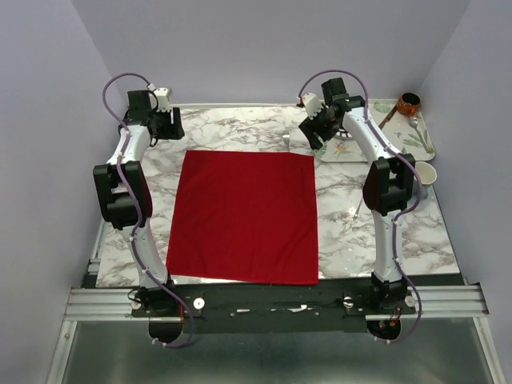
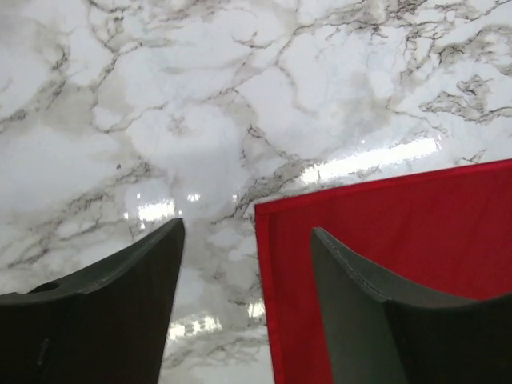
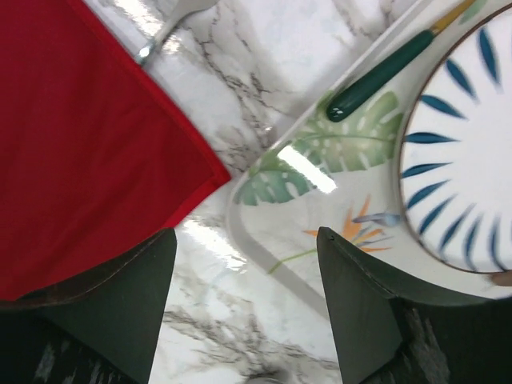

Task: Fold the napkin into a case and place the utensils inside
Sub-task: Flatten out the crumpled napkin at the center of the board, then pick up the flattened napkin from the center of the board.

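Observation:
The napkin lies spread flat as one red square on the marble table, so no case is in view. My left gripper hovers open over its far left corner; my left gripper holds nothing. My right gripper is open and empty beside the far right corner. In the right wrist view my right gripper straddles bare marble and the tray's rim, the napkin to its left. One of the silver utensils lies just beyond the napkin's far edge, its handle showing.
A leaf-patterned tray sits at the back right; its rim is close under my right gripper. It carries a blue-striped plate, a green-handled utensil and a brown pot. A white cup stands near it.

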### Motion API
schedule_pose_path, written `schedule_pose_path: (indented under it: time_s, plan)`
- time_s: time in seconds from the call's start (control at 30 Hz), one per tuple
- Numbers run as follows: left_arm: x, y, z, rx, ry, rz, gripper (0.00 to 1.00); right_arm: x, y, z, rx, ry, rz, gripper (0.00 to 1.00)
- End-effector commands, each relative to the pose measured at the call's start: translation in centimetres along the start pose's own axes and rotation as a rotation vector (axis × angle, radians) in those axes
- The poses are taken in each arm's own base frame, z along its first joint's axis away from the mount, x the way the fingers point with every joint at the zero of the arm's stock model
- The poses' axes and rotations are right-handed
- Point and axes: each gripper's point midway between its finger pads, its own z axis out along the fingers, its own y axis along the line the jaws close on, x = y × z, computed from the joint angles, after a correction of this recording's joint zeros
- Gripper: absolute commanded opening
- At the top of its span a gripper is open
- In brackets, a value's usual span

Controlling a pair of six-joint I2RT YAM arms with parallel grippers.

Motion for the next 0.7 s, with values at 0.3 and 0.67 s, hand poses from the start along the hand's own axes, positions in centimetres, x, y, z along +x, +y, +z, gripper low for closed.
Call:
schedule_pose_path:
  time_s: [0.3,0.67]
  plan:
    - [5.6,-0.7,6.0,-0.037,0.205,0.050,0.62,1.1,7.2,-4.5,-0.303,-0.028,0.374,0.79]
    - [8.5,0.0,7.8,-0.139,0.345,0.088,0.44,1.9,7.4,-5.1,-0.338,-0.027,0.449,0.79]
